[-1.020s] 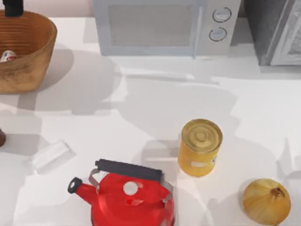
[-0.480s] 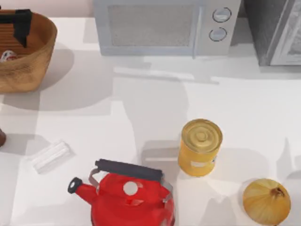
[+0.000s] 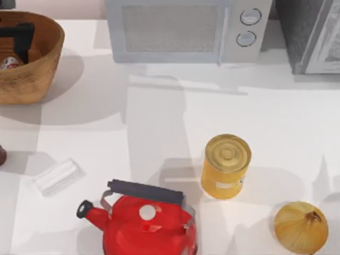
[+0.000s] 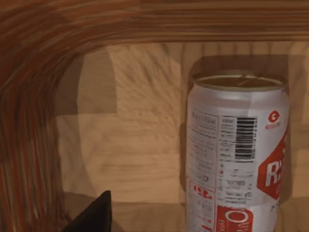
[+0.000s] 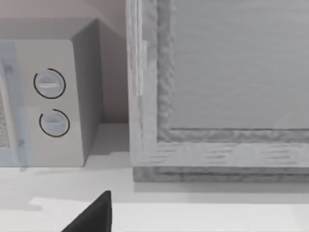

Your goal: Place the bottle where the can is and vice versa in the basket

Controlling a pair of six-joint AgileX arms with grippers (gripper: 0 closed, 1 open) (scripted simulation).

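The left gripper (image 3: pixel 20 37) hangs inside the basket (image 3: pixel 40 64) at the table's far left corner, just above the can (image 3: pixel 9 62), which lies on its side on the basket floor near the ribbed wall. Whether this gripper is spread or pressed together I cannot tell (the wrist view offers 1 dark fingertip (image 4: pixel 94 217) and the can's (image 4: pixel 236 154) white-and-red label close up). A dark brown shape at the table's left edge may be the bottle (image 3: pixel 1 155), well apart from the basket. The right arm is parked facing the microwave (image 5: pixel 48 96). A clear cylinder (image 3: pixel 57 176), red kettle (image 3: pixel 146 223), yellow can (image 3: pixel 226 166) and onion (image 3: pixel 300 227) sit on the near side.
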